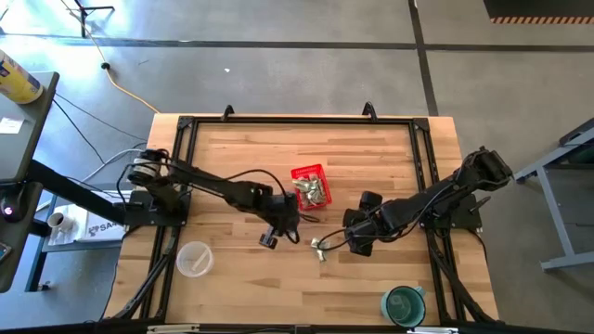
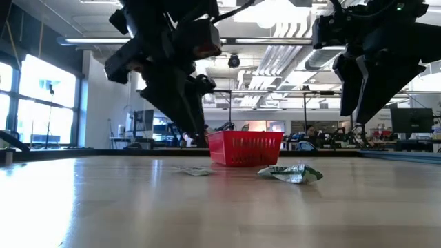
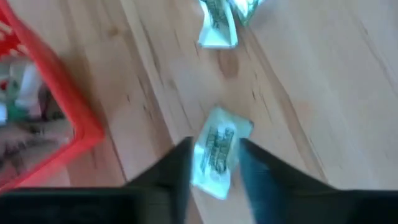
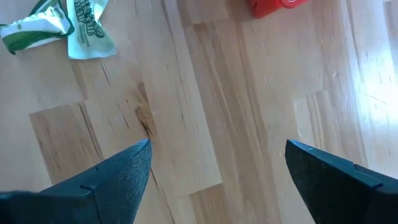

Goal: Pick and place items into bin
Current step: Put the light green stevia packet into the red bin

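Note:
The red basket [image 1: 309,185] stands at mid-table with several green-and-white packets inside; it also shows as the red basket [image 2: 245,149]. My left gripper [image 3: 214,155] hangs open just near of it. Its fingers stand on either side above one flat packet [image 3: 214,134], which lies on the wood as the flat packet [image 2: 195,171]. Two more packets [image 1: 320,248] lie side by side to the right, seen too as the packets [image 4: 62,28]. My right gripper [image 4: 217,155] hovers wide open beside them, above the table.
A clear plastic cup [image 1: 194,259] stands near the table's left near corner, and a teal cup [image 1: 404,304] at the right near edge. A black frame rail [image 1: 297,121] runs around the work area. Bare wood lies between the two cups.

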